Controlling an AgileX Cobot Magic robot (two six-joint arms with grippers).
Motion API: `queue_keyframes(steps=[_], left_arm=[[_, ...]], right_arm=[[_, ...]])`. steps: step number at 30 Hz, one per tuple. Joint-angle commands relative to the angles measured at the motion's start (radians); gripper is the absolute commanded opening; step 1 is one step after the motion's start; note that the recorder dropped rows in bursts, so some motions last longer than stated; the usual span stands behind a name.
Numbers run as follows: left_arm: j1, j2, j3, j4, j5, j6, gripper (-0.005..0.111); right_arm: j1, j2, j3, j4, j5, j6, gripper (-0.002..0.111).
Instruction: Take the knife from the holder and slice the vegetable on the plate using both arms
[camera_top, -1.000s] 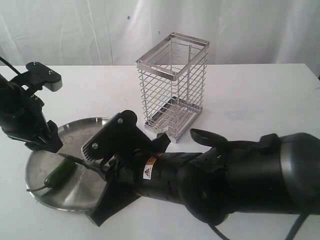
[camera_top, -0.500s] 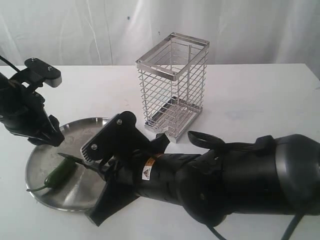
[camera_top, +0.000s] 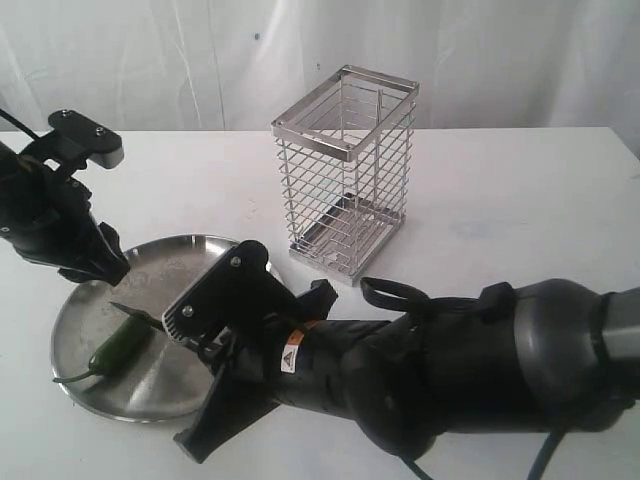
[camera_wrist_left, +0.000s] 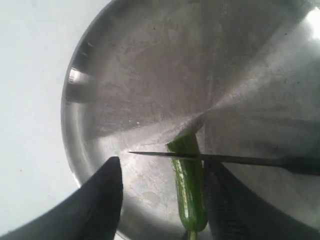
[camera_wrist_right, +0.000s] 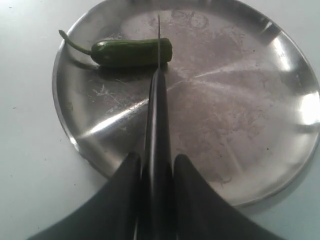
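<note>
Right pincer (camera_wrist_right: 156, 175) — clenching the knife (camera_wrist_right: 158, 90), blade crossing the vegetable (camera_wrist_right: 132, 52) near its cut end, square to its long axis. Vegetable lying on the plate (camera_wrist_right: 260, 150). Left pincer (camera_wrist_left: 162, 200) — released, above the plate, clear of the vegetable.

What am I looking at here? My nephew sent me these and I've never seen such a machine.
It is a robot with two black arms, each ending in a gripper. One picture is taken from off the arms; the other two come from cameras on the wrists. On the white table stand a wire holder, empty, and a steel plate with a green chili on it. The right gripper is shut on a knife, its blade lying across the chili. The left gripper hangs open above the plate, holding nothing.
</note>
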Motion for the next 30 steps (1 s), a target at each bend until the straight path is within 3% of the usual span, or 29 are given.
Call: queue_keyframes(steps=[1, 12, 24, 30], left_arm=[[0.001, 0.035, 0.004, -0.011, -0.018, -0.013, 0.046], [0.001, 0.122, 0.004, -0.025, -0.064, -0.060, 0.000], [0.001, 0.122, 0.002, -0.106, -0.018, -0.049, 0.000], [0.001, 0.122, 0.000, -0.290, 0.063, 0.108, 0.000]], right_arm=[[0.000, 0.003, -0.002, 0.001, -0.018, -0.008, 0.000], [0.000, 0.003, -0.002, 0.001, -0.021, -0.008, 0.000], [0.000, 0.003, -0.002, 0.001, -0.019, -0.008, 0.000], [0.000, 0.003, -0.002, 0.001, -0.017, -0.008, 0.000]])
